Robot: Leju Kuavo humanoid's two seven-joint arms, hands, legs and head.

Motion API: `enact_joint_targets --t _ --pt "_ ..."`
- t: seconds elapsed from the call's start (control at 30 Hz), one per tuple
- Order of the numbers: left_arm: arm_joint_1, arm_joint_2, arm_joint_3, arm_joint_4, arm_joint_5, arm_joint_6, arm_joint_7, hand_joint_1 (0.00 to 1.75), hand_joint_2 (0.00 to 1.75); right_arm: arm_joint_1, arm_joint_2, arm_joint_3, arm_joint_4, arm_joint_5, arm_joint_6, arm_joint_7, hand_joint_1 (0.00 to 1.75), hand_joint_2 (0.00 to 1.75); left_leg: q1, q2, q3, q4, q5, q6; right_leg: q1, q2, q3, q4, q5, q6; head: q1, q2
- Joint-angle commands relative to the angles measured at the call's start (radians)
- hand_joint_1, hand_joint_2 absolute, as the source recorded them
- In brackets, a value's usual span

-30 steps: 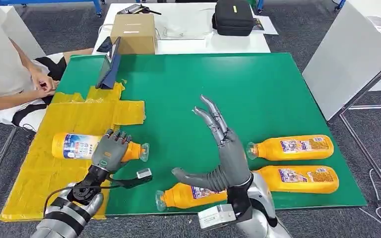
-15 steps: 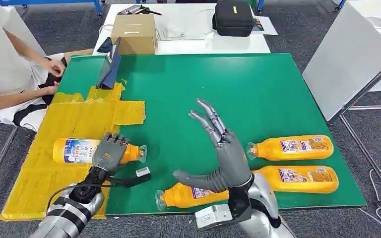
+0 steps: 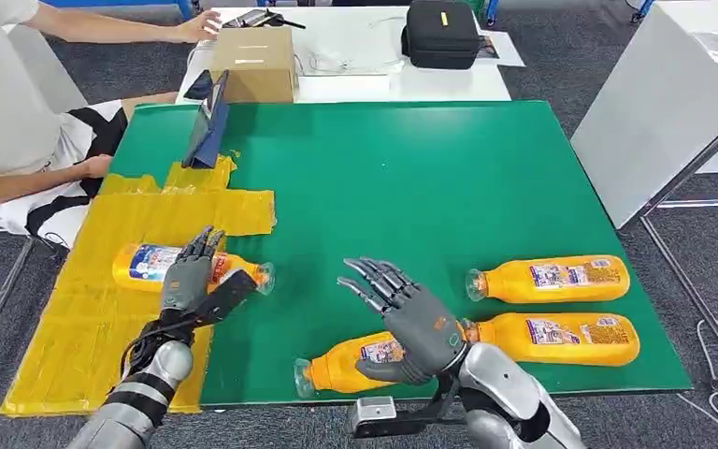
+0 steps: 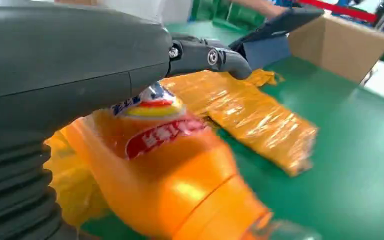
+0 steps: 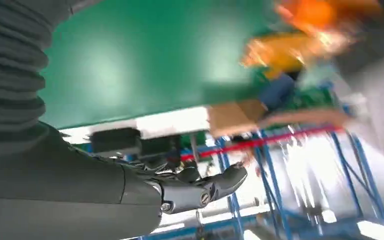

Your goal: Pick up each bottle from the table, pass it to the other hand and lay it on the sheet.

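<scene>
Green table [image 3: 486,178], orange labelled bottle [image 3: 154,263] lying on yellow sheet [image 3: 103,309]

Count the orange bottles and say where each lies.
4. One on the yellow sheet under the left hand; one under the right hand; two on the green mat's right side.

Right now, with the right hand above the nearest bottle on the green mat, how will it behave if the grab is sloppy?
The nearest bottle lies on its side with a rounded body, so a nudge would probably roll it. Its glossy label looks slippery. It appears full of orange liquid, so likely heavy for its size. The right hand hovers open above it.
</scene>
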Motion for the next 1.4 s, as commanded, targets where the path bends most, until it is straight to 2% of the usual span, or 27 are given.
enact_joint_targets --t 0.03,0.13,0.37,0.43,0.53,0.63,0.8,1.07,1.1,1.17,1.2,1.23,1.27,1.3,1.37,1.4 --pt "0.062 -0.043 0.069 -0.188 0.115 -0.039 -0.048 0.00 1.75 -0.018 -0.172 0.046 0.139 0.049 0.065 0.057 0.00 1.75 0.001 0.000 0.005 -0.001 -0.002 0.001 0.001 -0.001 0.006 -0.003 -0.001 -0.002 0.000 0.000" --pt "0.107 -0.043 0.055 -0.306 0.193 -0.077 -0.078 0.00 1.75 -0.007 -0.210 0.052 0.146 0.057 0.081 0.074 0.00 1.75 0.000 0.001 0.004 -0.001 -0.002 0.001 0.001 0.000 0.004 -0.002 -0.001 -0.002 0.000 0.000" --pt "0.132 -0.042 0.036 -0.366 0.211 -0.092 -0.083 0.00 1.75 0.003 -0.217 0.052 0.137 0.067 0.086 0.091 0.00 1.75 0.001 0.002 0.004 -0.001 -0.002 0.001 0.002 0.001 0.004 -0.002 -0.001 -0.002 0.000 0.000" --pt "0.195 -0.051 0.015 -0.512 0.332 -0.151 -0.151 0.00 1.75 0.030 -0.210 0.031 0.142 0.089 0.090 0.130 0.00 1.75 0.001 0.002 0.004 -0.001 -0.002 0.001 0.002 0.000 0.004 -0.002 -0.001 -0.002 0.000 0.000" --pt "0.289 -0.053 -0.031 -0.726 0.438 -0.203 -0.169 0.00 1.75 0.074 -0.161 0.004 0.171 0.154 0.060 0.181 0.00 1.75 0.001 0.002 0.002 0.000 -0.002 0.001 0.002 0.000 0.002 -0.002 -0.001 -0.001 0.000 0.000" --pt "0.342 -0.037 -0.079 -0.832 0.479 -0.240 -0.183 0.00 1.75 0.096 -0.109 0.000 0.193 0.165 0.055 0.187 0.00 1.75 0.001 0.002 0.001 0.000 -0.002 0.000 0.002 0.001 0.001 -0.001 -0.001 -0.001 0.000 0.000" --pt "0.380 -0.028 -0.147 -0.922 0.521 -0.260 -0.230 0.00 1.75 0.087 -0.059 0.004 0.266 0.166 0.065 0.196 0.00 1.75 0.001 0.003 0.003 -0.001 -0.003 0.000 0.002 0.001 0.003 -0.002 -0.002 -0.002 0.000 0.000" --pt "0.376 -0.012 -0.213 -0.938 0.517 -0.253 -0.246 0.00 1.75 0.047 0.004 0.011 0.386 0.148 0.085 0.197 0.00 1.75 0.002 0.003 0.006 -0.003 -0.003 0.000 0.003 0.001 0.006 -0.004 -0.001 -0.003 0.000 0.000" --pt "0.373 -0.012 -0.223 -0.936 0.517 -0.252 -0.247 0.00 1.75 0.036 0.023 0.013 0.416 0.143 0.087 0.195 0.09 1.75 0.001 0.003 0.003 -0.002 -0.002 0.000 0.002 0.001 0.002 -0.002 -0.001 -0.002 0.000 0.000" --pt "0.367 -0.009 -0.237 -0.927 0.523 -0.255 -0.246 0.00 1.75 0.023 0.048 0.013 0.460 0.130 0.074 0.184 0.54 1.75 0.002 0.004 0.006 -0.003 -0.002 0.000 0.002 0.002 0.005 -0.004 -0.001 -0.002 0.000 0.000" --pt "0.365 -0.009 -0.241 -0.923 0.523 -0.254 -0.245 0.00 1.75 0.019 0.057 0.013 0.471 0.128 0.066 0.182 0.86 1.75 0.002 0.005 0.008 -0.004 -0.002 0.000 0.002 0.002 0.006 -0.004 0.000 -0.003 0.000 0.000" --pt "0.362 -0.010 -0.251 -0.914 0.522 -0.249 -0.246 0.00 1.75 0.008 0.078 0.013 0.494 0.131 0.053 0.184 1.24 1.75 0.001 0.004 0.006 -0.003 -0.002 0.000 0.002 0.002 0.004 -0.003 0.000 -0.002 0.000 0.000" --pt "0.359 -0.007 -0.260 -0.912 0.521 -0.242 -0.246 0.00 1.75 0.003 0.094 0.007 0.513 0.136 0.036 0.193 1.47 1.75 0.002 0.005 0.008 -0.003 -0.002 -0.001 0.003 0.003 0.005 -0.004 0.000 -0.003 0.000 0.000" --pt "0.358 -0.008 -0.268 -0.909 0.520 -0.239 -0.245 0.00 1.75 -0.006 0.105 0.010 0.528 0.145 0.035 0.200 1.48 1.75 0.002 0.007 0.009 -0.003 -0.002 -0.001 0.003 0.005 0.005 -0.004 0.001 -0.003 0.000 0.000" --pt "0.357 -0.005 -0.275 -0.906 0.517 -0.235 -0.236 0.00 1.75 -0.012 0.122 0.004 0.541 0.158 0.016 0.205 1.66 1.75 0.002 0.011 0.012 -0.005 -0.002 -0.002 0.004 0.010 0.006 -0.004 0.003 -0.005 0.000 0.000" --pt "0.357 -0.003 -0.275 -0.903 0.510 -0.235 -0.230 0.00 1.75 -0.009 0.127 0.000 0.534 0.160 0.004 0.204 1.69 1.75 0.003 0.014 0.013 -0.004 -0.003 -0.004 0.004 0.013 0.006 -0.004 0.004 -0.005 0.000 0.000"
